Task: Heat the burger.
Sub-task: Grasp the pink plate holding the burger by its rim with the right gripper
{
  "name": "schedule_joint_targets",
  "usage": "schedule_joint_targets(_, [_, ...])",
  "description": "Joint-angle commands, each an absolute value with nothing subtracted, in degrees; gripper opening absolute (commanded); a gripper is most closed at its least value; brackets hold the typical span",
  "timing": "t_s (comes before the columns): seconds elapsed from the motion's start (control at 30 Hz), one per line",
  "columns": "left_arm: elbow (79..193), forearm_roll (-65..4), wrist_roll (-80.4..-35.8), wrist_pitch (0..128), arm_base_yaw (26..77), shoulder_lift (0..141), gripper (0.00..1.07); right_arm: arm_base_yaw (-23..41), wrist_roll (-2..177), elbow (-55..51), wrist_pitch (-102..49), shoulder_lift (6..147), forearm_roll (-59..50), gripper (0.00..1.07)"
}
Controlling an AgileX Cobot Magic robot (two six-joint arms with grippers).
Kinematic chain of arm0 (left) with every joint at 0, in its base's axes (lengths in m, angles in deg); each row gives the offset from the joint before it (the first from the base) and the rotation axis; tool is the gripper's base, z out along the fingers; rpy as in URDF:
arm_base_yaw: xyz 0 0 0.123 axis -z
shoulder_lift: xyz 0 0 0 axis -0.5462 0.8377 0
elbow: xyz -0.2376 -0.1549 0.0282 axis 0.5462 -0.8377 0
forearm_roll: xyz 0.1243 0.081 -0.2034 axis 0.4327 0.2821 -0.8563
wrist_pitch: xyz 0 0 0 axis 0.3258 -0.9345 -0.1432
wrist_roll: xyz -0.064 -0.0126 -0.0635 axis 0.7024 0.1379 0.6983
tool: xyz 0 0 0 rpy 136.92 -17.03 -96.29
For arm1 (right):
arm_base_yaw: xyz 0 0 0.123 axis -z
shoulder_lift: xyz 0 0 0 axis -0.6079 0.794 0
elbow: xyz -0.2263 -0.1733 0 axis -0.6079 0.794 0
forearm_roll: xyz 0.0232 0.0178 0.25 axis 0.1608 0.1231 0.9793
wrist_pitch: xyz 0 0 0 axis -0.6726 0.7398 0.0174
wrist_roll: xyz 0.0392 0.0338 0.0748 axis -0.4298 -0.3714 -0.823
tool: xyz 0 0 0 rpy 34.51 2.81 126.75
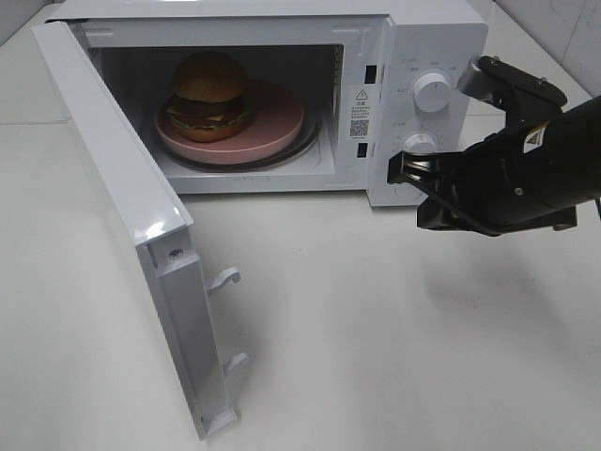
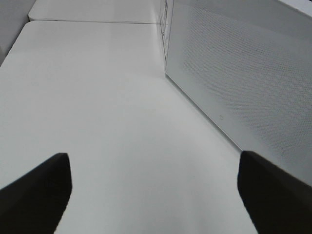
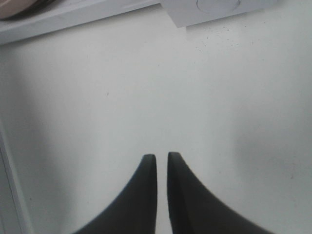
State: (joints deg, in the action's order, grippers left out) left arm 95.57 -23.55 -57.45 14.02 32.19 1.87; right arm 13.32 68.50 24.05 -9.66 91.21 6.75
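Note:
The burger [image 1: 208, 96], with a golden-brown bun, dark patty, cheese and lettuce, sits on a round pink plate [image 1: 277, 117] inside the white microwave [image 1: 282, 28]. The microwave door [image 1: 122, 188] stands wide open to the left. My right gripper [image 1: 399, 169] hovers above the table just in front of the control panel; in the right wrist view [image 3: 162, 155] its fingers are together with nothing between them. My left gripper [image 2: 153, 161] is out of the exterior view; in the left wrist view its fingers are wide apart and empty, beside the door's outer face [image 2: 243, 73].
The control panel has an upper knob [image 1: 432, 91] and a lower knob [image 1: 422, 143], close behind my right gripper. The open door juts out toward the table's front edge, with latch hooks [image 1: 225, 278] on its inner side. White tabletop [image 1: 376, 329] lies in front.

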Motion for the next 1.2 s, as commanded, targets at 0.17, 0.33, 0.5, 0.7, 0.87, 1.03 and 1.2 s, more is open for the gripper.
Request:
schedule_joint_targets(0.17, [95.5,-23.5,-57.3,14.0,32.1,1.1,0.84,13.4,88.4,23.6,-2.0,85.7,5.6,0.05])
schedule_joint_targets(0.33, [95.5,-23.5,-57.3,14.0,32.1,1.1,0.84,13.4,96.3,23.6,-1.2,83.3,2.7,0.06])
schedule_joint_targets(0.5, [95.5,-23.5,-57.3,14.0,32.1,1.1,0.84,13.4,105.3,23.6,-1.0,82.6,-1.7,0.07])
schedule_joint_targets(0.7, [95.5,-23.5,-57.3,14.0,32.1,1.1,0.84,13.4,121.4,23.6,0.7,82.5,-5.9,0.07])
schedule_joint_targets(0.87, [95.5,-23.5,-57.3,14.0,32.1,1.1,0.84,13.4,134.4,23.6,0.8,82.5,-5.9,0.08])
schedule_joint_targets(1.03, [95.5,-23.5,-57.3,14.0,32.1,1.1,0.84,13.4,143.7,23.6,0.7,82.5,-5.9,0.1])
schedule_joint_targets(1.2, [95.5,-23.5,-57.3,14.0,32.1,1.1,0.84,13.4,145.2,23.6,0.2,82.5,-5.5,0.3])
